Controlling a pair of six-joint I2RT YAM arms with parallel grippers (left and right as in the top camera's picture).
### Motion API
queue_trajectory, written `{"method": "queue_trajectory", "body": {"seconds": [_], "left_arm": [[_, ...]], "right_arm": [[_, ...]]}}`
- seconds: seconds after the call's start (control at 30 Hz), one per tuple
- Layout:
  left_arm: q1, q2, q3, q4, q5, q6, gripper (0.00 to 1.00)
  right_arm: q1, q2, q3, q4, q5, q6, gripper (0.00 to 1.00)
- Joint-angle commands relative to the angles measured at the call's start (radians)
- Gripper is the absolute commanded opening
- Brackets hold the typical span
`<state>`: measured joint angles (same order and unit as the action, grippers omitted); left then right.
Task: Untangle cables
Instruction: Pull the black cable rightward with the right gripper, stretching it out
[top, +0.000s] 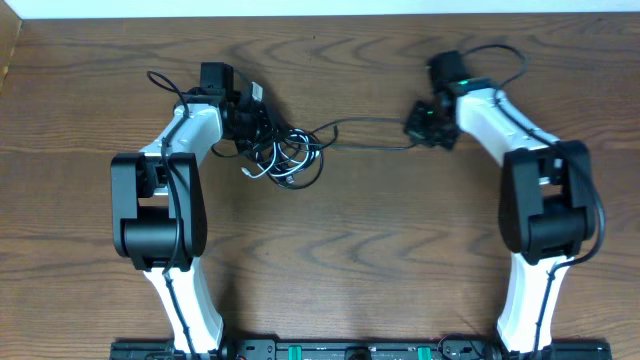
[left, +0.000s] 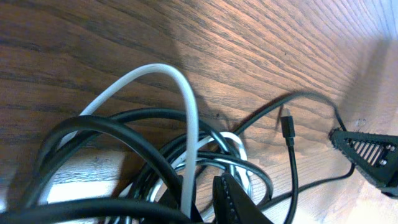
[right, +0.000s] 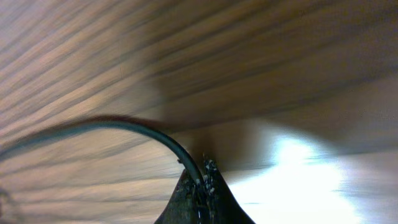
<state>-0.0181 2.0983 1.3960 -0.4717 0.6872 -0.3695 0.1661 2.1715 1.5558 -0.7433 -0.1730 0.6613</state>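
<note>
Hovering low over the tangle of cables (top: 285, 155) left of the table's (top: 330, 260) middle, my left pincer (left: 273, 157) stands with its jaws slightly apart, clamping nothing; a white cable (left: 186, 106) arches up through thick black loops just beside one finger (left: 233, 202), and a small black plug (left: 287, 127) lies on the wood between my two pincers; my right pincer (right: 200, 183) is pressed together on a single black cable (right: 143, 132), low against the table; seen from above, that cable runs nearly straight from the tangle across to the right pincer, which sits well apart from the heap; my right wrist view is blurred.
</note>
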Motion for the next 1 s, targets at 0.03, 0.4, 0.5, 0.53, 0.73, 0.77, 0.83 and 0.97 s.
{"method": "queue_trajectory", "body": {"seconds": [0.03,0.4,0.5,0.53,0.73,0.77,0.83,0.97], "left_arm": [[0.015,0.019,0.002,-0.006,-0.044,0.002,0.17],[0.015,0.019,0.002,-0.006,-0.044,0.002,0.17],[0.015,0.019,0.002,-0.006,-0.044,0.002,0.17],[0.015,0.019,0.002,-0.006,-0.044,0.002,0.17],[0.015,0.019,0.002,-0.006,-0.044,0.002,0.23],[0.015,0.019,0.002,-0.006,-0.044,0.002,0.23],[0.015,0.019,0.002,-0.006,-0.044,0.002,0.26],[0.015,0.019,0.002,-0.006,-0.044,0.002,0.46]], "right_arm": [[-0.124,0.010,-0.013,-0.072,0.168,-0.020,0.01],[-0.313,0.010,-0.013,-0.154,0.209,-0.019,0.01],[-0.352,0.010,-0.013,-0.173,0.255,-0.001,0.01],[-0.361,0.010,-0.013,-0.178,0.274,0.007,0.01],[-0.402,0.010,-0.013,-0.189,0.404,0.015,0.02],[-0.406,0.010,-0.013,-0.189,0.435,0.015,0.02],[-0.410,0.010,-0.013,-0.188,0.468,0.015,0.02],[-0.423,0.010,-0.013,-0.184,0.523,0.015,0.02]]}}
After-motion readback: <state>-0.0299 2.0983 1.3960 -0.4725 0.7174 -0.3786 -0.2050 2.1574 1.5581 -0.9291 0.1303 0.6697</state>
